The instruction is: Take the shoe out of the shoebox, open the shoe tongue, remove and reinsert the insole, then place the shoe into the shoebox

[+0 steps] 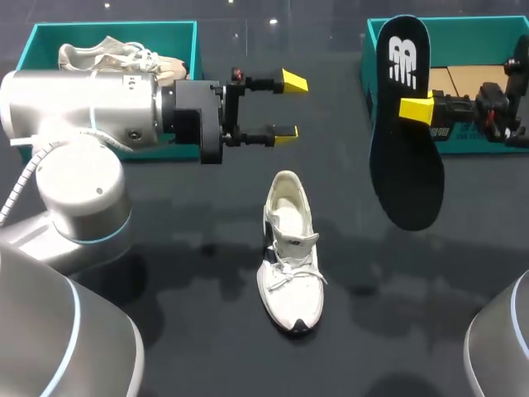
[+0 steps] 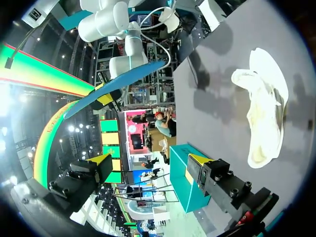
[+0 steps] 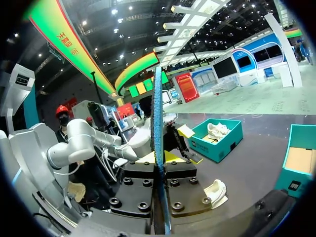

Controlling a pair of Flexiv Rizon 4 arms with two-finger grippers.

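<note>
- Right gripper [image 1: 416,110] clamped on black insole [image 1: 405,178], at 2 o'clock from white sneaker [image 1: 289,252];
- left gripper [image 1: 289,106] spread wide, at 12 o'clock from white sneaker; teal shoebox [image 1: 195,50] at its 9 o'clock

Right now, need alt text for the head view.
The right gripper holds a black insole above the table, in front of the right shoebox. A white shoe lies on the dark table at centre, toe toward the camera. The left gripper hangs open beside the left shoebox, which holds a second shoe.
</note>
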